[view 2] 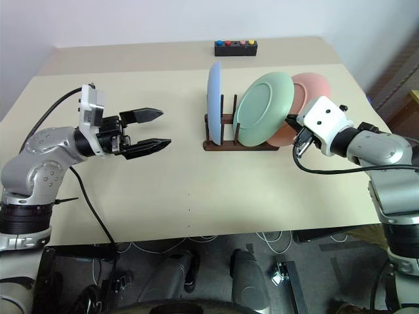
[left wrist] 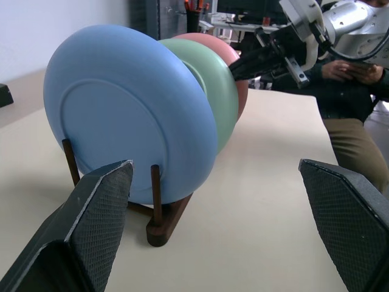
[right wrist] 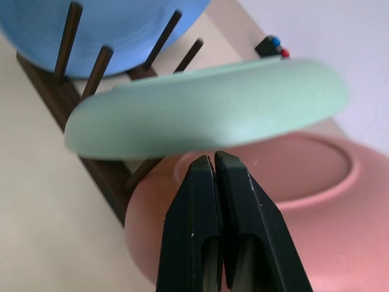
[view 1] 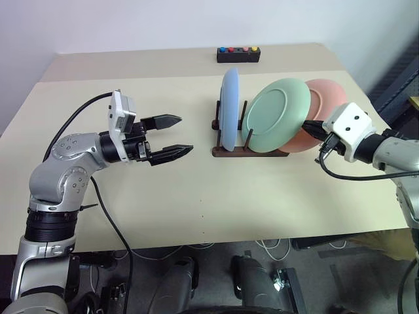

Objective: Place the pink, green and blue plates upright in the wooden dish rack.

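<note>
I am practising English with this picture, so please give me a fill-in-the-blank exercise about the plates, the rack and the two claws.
1. The plate standing most upright in the wooden dish rack is the ____ one.
2. The green plate leans against the ____ plate behind it.
3. The left claw is ____, holding nothing.
4. The right claw has its fingers ____, tips between the green and pink plates.

Missing words: blue; pink; open; shut
</note>
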Controlling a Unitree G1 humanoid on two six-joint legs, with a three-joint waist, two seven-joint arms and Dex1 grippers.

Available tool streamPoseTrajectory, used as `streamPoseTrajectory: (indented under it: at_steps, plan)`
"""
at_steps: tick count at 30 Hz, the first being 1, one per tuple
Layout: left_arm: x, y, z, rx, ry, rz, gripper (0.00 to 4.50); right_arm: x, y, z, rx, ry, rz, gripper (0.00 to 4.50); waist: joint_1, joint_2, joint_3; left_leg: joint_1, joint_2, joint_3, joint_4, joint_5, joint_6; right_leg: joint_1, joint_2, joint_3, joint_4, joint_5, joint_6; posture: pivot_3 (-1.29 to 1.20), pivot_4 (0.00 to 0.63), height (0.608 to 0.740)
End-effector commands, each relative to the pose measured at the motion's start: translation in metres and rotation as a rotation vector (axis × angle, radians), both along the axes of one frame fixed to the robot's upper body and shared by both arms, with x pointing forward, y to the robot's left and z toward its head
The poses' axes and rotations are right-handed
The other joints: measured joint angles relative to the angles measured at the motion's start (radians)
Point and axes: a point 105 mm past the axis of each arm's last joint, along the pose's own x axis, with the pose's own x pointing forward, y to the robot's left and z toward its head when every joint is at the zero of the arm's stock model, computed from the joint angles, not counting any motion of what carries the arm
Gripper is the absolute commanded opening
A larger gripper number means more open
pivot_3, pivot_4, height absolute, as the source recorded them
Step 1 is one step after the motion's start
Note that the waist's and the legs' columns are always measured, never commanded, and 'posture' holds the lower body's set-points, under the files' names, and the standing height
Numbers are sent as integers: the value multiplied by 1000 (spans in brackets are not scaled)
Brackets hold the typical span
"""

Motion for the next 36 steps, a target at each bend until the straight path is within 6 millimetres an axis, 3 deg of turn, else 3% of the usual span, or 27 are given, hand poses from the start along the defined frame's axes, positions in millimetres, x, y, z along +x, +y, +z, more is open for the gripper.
streamPoseTrajectory:
  at_steps: [1, 9, 14, 17, 21, 24, 29, 32, 36]
  plan:
    - [-5, 4, 13, -9, -53, 6, 4500, -2, 17, 23, 15, -82, 63, 59, -1, 0, 0, 0, 0, 0, 0, 0, 0, 0, 0, 0, 0, 0, 0, 0, 150, 740]
    - [-4, 5, 12, -11, -53, 19, 4500, -14, 51, 50, 116, -132, 197, 59, 0, 0, 0, 0, 0, 0, 0, 0, 0, 0, 0, 0, 1, 0, 0, 0, 150, 740]
    - [-4, 6, 12, -10, -52, 22, 4500, -10, 45, 50, 111, -131, 159, 59, 2, 0, 0, 0, 0, 0, 1, 0, 0, 0, 0, 0, 1, 0, 0, 0, 150, 740]
    - [-4, 6, 12, -9, -51, 24, 4500, -5, 33, 57, 119, -164, 106, 59, 0, 0, 0, 0, 0, 0, 1, 0, 0, 0, 0, 0, 1, 0, 0, 0, 150, 740]
    - [-3, 5, 11, -9, -50, 23, 4500, 3, 12, 85, 198, -286, 4, 59, -1, 0, 0, 0, 0, 0, 1, 0, 0, -1, 0, 0, 2, 0, 0, 0, 150, 740]
    - [-3, 5, 12, -13, -48, 21, 4500, 14, -35, 99, 72, -419, -223, 59, -1, 0, 0, 0, 0, 0, 0, 0, 0, -1, 0, 0, 2, 0, 0, 0, 150, 740]
    - [-3, 3, 8, -4, -44, 16, 4500, 19, -97, 108, 89, -480, -486, 59, 1, 0, 0, 0, -2, 0, 1, 0, 0, -1, 0, 0, 2, 0, 0, 0, 150, 740]
    - [-3, 3, 8, -3, -41, 14, 4500, 19, -114, 105, 53, -485, -571, 59, -2, 0, 0, 0, -2, 0, 0, 0, 0, -1, 0, 0, 3, 0, 0, 0, 150, 740]
    - [-3, 2, 10, -7, -47, 8, 4500, 28, -108, 46, -45, -229, -524, 59, -5, 0, 0, 0, -1, 1, 0, 0, 0, -2, 0, 1, 4, 0, 0, 0, 150, 740]
